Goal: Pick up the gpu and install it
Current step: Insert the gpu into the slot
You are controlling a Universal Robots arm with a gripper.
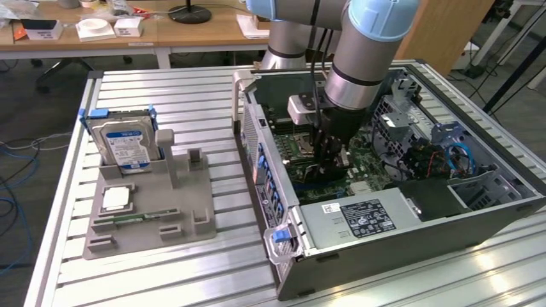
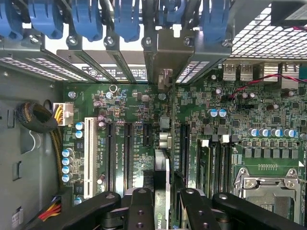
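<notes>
Edge-on between my fingers, the gpu [image 2: 161, 165] appears as a thin dark strip with a metal bracket [image 2: 161, 52] at the far end, by the case's rear slot openings. My gripper [image 2: 162, 203] is shut on it, one black finger [image 2: 141, 206] on each side. The card stands upright over the green motherboard [image 2: 129, 110], in line with the long black expansion slots [image 2: 128, 148]. I cannot tell whether its edge is in a slot. In the exterior view my gripper [image 1: 333, 163] reaches down into the open computer case [image 1: 358, 268], over the motherboard [image 1: 362, 169].
Blue slot latches [image 2: 86, 19] line the case's rear edge. A power supply box [image 1: 358, 220] fills the case's near end. Toward the exterior view's left, a grey holder [image 1: 183, 211] on the slatted table carries a hard drive [image 1: 126, 144] and a green memory stick [image 1: 140, 218].
</notes>
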